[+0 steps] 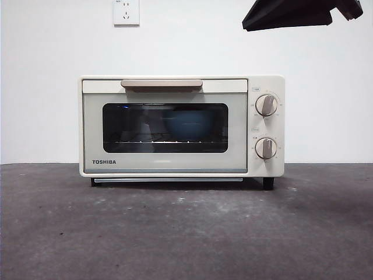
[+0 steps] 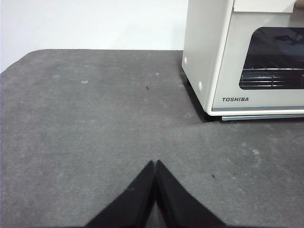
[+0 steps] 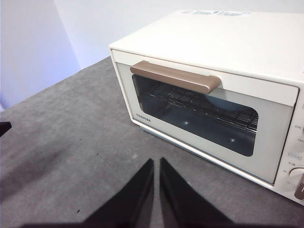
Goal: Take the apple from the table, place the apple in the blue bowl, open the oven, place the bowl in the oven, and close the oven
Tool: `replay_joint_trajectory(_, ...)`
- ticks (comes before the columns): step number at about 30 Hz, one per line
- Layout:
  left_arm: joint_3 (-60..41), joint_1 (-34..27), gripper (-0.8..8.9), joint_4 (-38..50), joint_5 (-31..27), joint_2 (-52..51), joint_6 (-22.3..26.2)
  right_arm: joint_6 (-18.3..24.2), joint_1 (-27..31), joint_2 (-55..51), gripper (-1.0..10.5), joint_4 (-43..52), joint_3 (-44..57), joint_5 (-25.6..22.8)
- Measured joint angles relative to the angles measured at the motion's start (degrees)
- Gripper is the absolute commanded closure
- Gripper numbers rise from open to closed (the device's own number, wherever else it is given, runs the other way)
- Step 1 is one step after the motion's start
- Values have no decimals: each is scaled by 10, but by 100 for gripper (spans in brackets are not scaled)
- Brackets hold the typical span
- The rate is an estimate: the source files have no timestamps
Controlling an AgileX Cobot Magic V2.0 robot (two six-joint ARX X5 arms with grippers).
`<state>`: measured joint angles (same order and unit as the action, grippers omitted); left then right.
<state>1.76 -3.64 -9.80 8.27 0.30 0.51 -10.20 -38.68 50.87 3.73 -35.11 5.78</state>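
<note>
The cream-white oven (image 1: pixel 169 160) stands at the middle of the table (image 1: pixel 186 233) with its door shut and its beige handle (image 1: pixel 161 85) up. Behind the dark glass a dim blue rounded shape, the blue bowl (image 1: pixel 187 123), sits on the rack. The apple is not visible. My left gripper (image 2: pixel 155 161) is shut and empty, low over the table, off the oven's (image 2: pixel 209 57) left front corner. My right gripper (image 3: pixel 156 160) is shut and empty, raised in front of the oven door (image 3: pixel 199 128), apart from the handle (image 3: pixel 175 77).
A white wall with a socket (image 1: pixel 126 11) stands behind the oven. Two round knobs (image 1: pixel 266 105) sit on the oven's right side. A black arm part (image 1: pixel 297 13) shows at the top right of the front view. Bare table lies in front of the oven.
</note>
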Motion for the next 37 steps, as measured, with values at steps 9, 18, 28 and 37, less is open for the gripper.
replay_joint_trajectory(9,0,0,806,0,0,0,0,0,0,0,943,0,0,0)
replay_joint_trajectory(18,0,0,806,0,0,0,0,31,21,-40,943,-31,0,-24)
replay_joint_trajectory(28,0,0,806,0,0,0,0,86,217,-222,943,-59,87,17)
replay_joint_trajectory(37,0,0,806,0,0,0,0,116,339,-394,943,-23,222,16)
